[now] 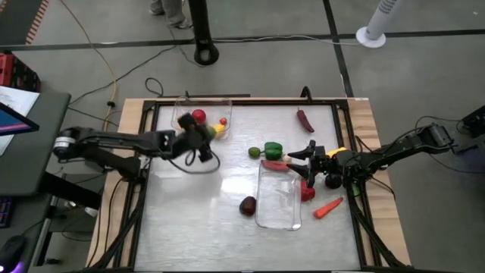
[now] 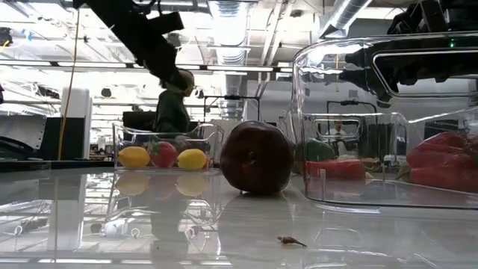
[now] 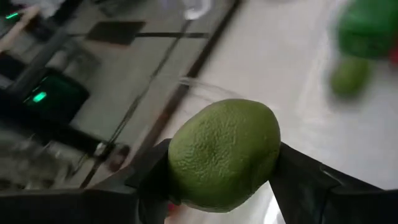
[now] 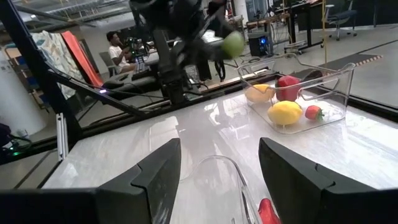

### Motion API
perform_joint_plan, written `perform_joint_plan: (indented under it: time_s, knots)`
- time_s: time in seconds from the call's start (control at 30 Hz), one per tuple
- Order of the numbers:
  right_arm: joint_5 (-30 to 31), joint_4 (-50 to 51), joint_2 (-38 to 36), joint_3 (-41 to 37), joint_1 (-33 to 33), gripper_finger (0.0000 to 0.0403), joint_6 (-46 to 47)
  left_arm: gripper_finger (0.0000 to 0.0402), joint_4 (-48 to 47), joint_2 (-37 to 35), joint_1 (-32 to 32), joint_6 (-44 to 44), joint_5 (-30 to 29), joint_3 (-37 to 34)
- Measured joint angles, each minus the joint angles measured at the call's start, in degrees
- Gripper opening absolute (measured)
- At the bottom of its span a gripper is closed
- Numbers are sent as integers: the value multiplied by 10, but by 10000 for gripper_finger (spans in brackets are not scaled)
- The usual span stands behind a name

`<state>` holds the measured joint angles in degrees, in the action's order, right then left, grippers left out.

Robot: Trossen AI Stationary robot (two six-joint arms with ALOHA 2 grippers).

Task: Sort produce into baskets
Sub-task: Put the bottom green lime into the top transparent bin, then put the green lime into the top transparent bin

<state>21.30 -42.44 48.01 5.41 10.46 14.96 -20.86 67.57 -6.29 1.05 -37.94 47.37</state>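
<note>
Jaws of the left gripper [image 3: 221, 180] are closed on a green lime [image 3: 224, 154], one dark finger pressed against each side of it, so the fruit is carried clear of the desk rather than resting on anything. In the high view this gripper [image 1: 198, 135] sits at the upper left of the desk, at the near edge of the fruit basket [image 1: 182, 102]. That clear tray already contains a red apple-like piece [image 1: 198, 116], a yellow piece [image 1: 220, 130] and other small items, which suggests the lime is held there in order to be dropped among the fruit.

Right gripper [image 4: 219, 168] has its jaws parted with nothing between them, poised over the rim of the second basket [image 1: 279, 216] at centre right of the high view; that tray seems meant for vegetables. Beside or against that tray lie a green pepper [image 1: 273, 149], a red chili [image 1: 274, 164], a red round piece [image 1: 307, 192] and an orange carrot [image 1: 328, 207], while a maroon round piece [image 1: 248, 205] sits on the desk [image 1: 197, 220] just left of it and a dark chili [image 1: 305, 120] lies apart at upper right.

Hard to settle: whether the chili and red piece are inside the tray or merely touching its wall, since the clear plastic and the right arm confuse the outlines. The left arm hides part of the fruit basket's contents.
</note>
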Motion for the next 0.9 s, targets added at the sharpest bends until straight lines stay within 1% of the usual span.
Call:
perform_joint_plan:
  time_s: [0.13,0.23,0.37,0.5,0.57,0.63,0.67,0.77,0.8,0.83,0.9]
  knots:
    - [0,0,0,0,0,244,0,217,-2,-11,-59,-4,-24,0]
    - [0,0,0,0,0,244,0,228,-9,-2,-97,-2,-35,0]
    - [0,0,0,0,0,244,0,271,-13,3,-137,11,-28,0]
    - [0,0,0,0,0,244,-2,318,-18,5,-147,9,-16,0]
    - [0,1,0,0,0,244,-4,332,-17,4,-146,8,-10,0]
    - [0,1,0,0,0,244,-4,339,-17,5,-140,-4,19,0]
    - [0,1,0,0,0,244,-4,339,-17,5,-135,-13,53,0]
    - [1,1,0,0,0,244,-4,335,-8,18,-110,-49,180,0]
    - [4,1,0,0,0,244,-4,331,-4,29,-95,-62,210,0]
    - [8,1,0,0,0,244,-4,328,0,43,-76,-70,227,0]
    - [13,0,0,0,0,244,-4,320,20,76,-35,-74,234,0]
